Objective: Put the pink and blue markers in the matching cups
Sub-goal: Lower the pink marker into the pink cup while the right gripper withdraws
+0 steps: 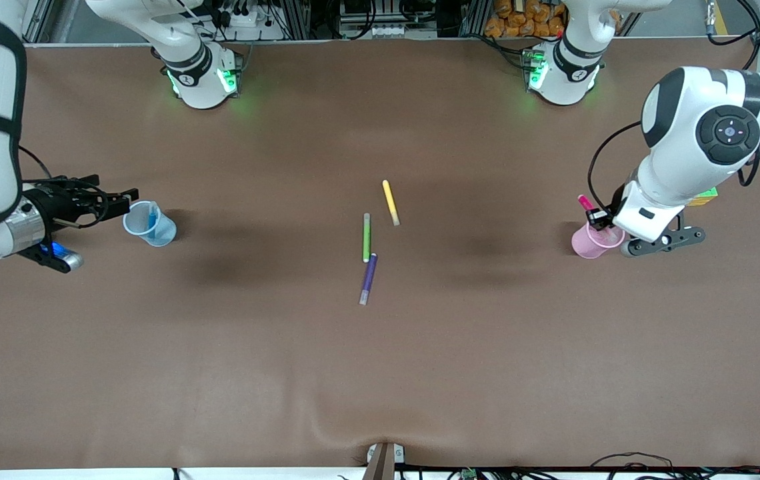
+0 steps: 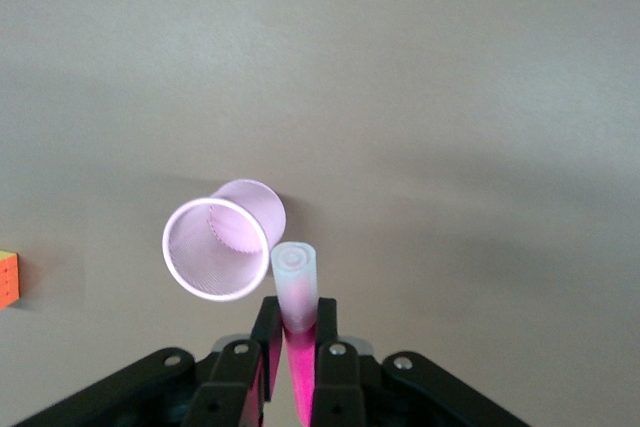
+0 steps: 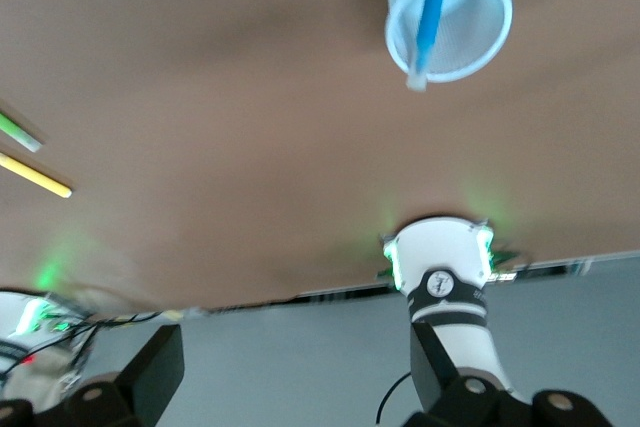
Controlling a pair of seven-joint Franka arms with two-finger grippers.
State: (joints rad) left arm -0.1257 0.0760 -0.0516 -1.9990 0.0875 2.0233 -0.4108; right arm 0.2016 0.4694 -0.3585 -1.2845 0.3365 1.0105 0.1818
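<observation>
Brown cloth-covered table (image 1: 380,373) fills the front view.

Right gripper (image 1: 128,197) sits at mid-left edge of the frame, just beside the light blue translucent plastic cup (image 1: 151,225). Its black fingers (image 3: 150,372) are spread wide and empty. The slim bright blue marker (image 1: 152,218) stands inside that cup, leaning on the wall; in the right wrist view the cup (image 3: 449,15) appears at top right of frame with the marker (image 3: 427,19) slanting across its mouth, greyish end at the rim.

Left gripper (image 1: 595,215) is at mid-right of the frame, over the rim of the light pink translucent plastic cup (image 1: 592,241). Jaws pressed together, pinching the slim magenta-pink marker (image 1: 585,202), which rises tilted above the cup. In the left wrist view the marker (image 2: 296,287) points its pale cap end outward just beside the cup's (image 2: 222,237) open mouth, lower centre of frame; not inside the cup.

Centre of the front frame, three loose markers lie flat: yellow marker (image 1: 390,202) uppermost, green marker (image 1: 366,237) below it, dark purple marker (image 1: 369,279) lowest, its top end touching or nearly touching the green one's lower end.

A multicoloured cube (image 2: 8,280) shows at the left edge of the left wrist view.
</observation>
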